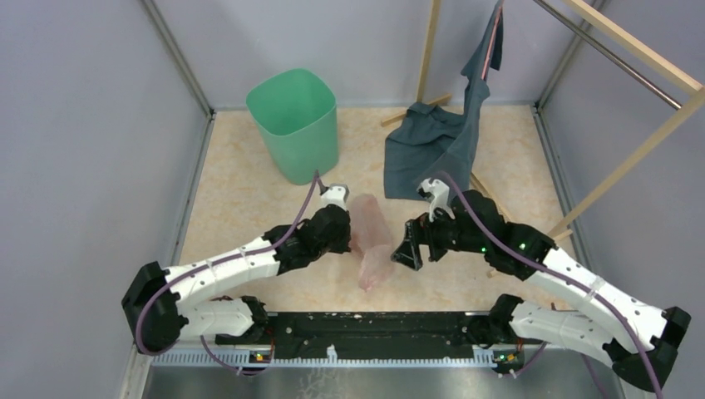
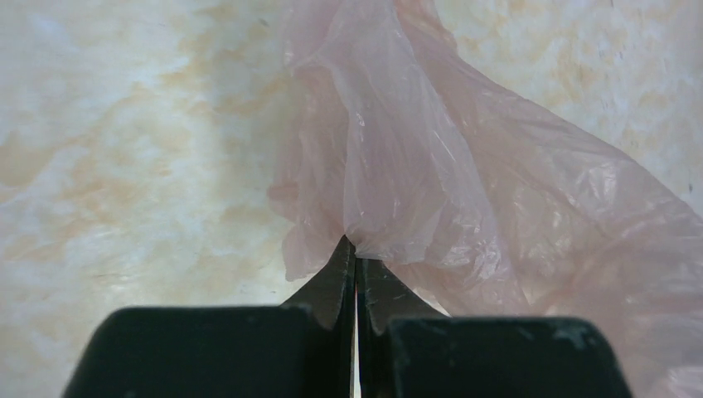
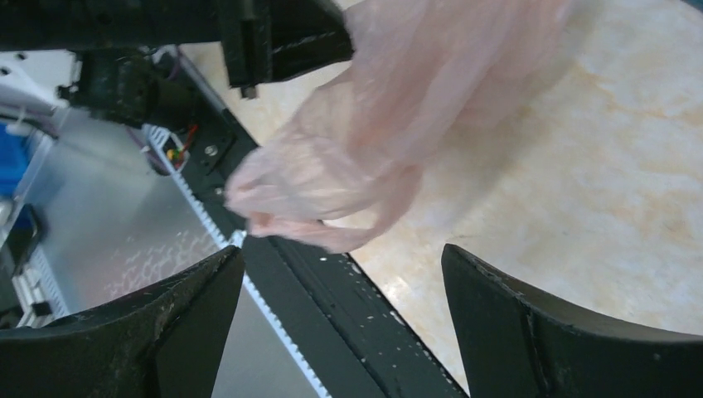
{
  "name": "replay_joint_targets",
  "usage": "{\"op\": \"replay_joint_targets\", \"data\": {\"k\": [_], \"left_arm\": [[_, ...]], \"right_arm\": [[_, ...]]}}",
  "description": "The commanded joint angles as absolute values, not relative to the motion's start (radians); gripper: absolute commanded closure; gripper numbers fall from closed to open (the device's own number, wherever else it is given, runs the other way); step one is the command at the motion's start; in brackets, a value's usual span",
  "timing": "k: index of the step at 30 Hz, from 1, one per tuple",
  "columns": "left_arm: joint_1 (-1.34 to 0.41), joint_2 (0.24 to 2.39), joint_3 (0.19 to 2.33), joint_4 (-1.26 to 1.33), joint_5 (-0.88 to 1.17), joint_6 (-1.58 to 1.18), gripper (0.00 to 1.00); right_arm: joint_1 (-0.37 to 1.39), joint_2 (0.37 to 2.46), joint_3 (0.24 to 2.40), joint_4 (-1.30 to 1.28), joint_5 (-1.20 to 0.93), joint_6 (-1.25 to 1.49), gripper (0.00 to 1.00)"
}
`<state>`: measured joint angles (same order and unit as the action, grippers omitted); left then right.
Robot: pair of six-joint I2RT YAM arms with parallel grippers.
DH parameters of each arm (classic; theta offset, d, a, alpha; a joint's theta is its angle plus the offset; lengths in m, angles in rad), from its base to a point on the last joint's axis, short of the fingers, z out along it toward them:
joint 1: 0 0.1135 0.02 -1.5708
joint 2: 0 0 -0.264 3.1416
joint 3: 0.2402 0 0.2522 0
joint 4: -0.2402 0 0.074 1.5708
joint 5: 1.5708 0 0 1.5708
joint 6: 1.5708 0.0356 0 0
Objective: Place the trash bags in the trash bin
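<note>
Work surface: a tabletop (image 1: 241,191) with a beige, marble-like pattern, under soft, even light. Enclosure: plain pale grey-lilac panels stand on the left (image 1: 83,125), far (image 1: 357,41) and right (image 1: 657,208) sides, with slim metal posts (image 1: 176,56) at the far corners. Far right: a light wooden rack (image 1: 640,46) carries a dark blue-grey cloth garment (image 1: 436,145), which hangs down and spreads onto the tabletop. Near edge: a strip of bare grey sheet metal (image 1: 374,384).
</note>
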<state>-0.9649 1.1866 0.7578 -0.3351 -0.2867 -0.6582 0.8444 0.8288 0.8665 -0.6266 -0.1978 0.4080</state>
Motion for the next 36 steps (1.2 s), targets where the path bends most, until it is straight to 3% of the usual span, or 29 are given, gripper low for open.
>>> {"op": "replay_joint_targets", "data": {"k": [1,4,8,14,19,22,26,27,28,31,33,36], "left_arm": [[-0.962,1.115,0.845,-0.454,-0.498,-0.737,1.00],[-0.957,1.114,0.885,-0.539,-0.533,-0.786,1.00],[-0.956,1.123,0.920,-0.613,-0.550,-0.865,1.00],[-0.954,1.129,0.918,-0.619,-0.524,-0.867,1.00],[-0.953,1.123,0.911,-0.578,-0.446,-0.782,1.00],[-0.950,1.126,0.930,-0.624,-0.442,-0.789,1.00],[-0.941,1.105,0.921,-0.572,-0.362,-0.716,1.00],[-0.937,1.101,0.919,-0.556,-0.325,-0.681,1.00],[-0.933,1.095,0.921,-0.556,-0.297,-0.647,1.00],[-0.917,1.065,0.929,-0.551,-0.187,-0.488,1.00],[-0.906,1.027,0.932,-0.560,-0.099,-0.361,1.00],[-0.893,0.967,0.955,-0.622,0.028,-0.248,1.00]], "right_arm": [[0.929,0.889,0.919,-0.487,-0.267,0.436,0.11],[1.014,0.957,0.938,-0.420,-0.199,0.453,0.07],[1.139,1.044,0.984,-0.471,0.113,0.444,0.01],[1.236,1.135,0.946,-0.529,0.554,0.493,0.01],[1.212,1.106,0.801,-0.324,0.590,0.311,0.03],[1.102,1.099,0.759,-0.196,0.422,0.304,0.24],[1.071,1.137,0.724,-0.088,0.315,0.283,0.29],[1.068,1.149,0.715,-0.069,0.326,0.271,0.40],[1.061,1.162,0.714,-0.066,0.338,0.266,0.67],[1.024,1.159,0.728,-0.120,0.382,0.267,0.96],[0.941,1.122,0.719,-0.168,0.337,0.291,1.00],[0.732,1.081,0.699,-0.253,0.080,0.324,1.00]]}}
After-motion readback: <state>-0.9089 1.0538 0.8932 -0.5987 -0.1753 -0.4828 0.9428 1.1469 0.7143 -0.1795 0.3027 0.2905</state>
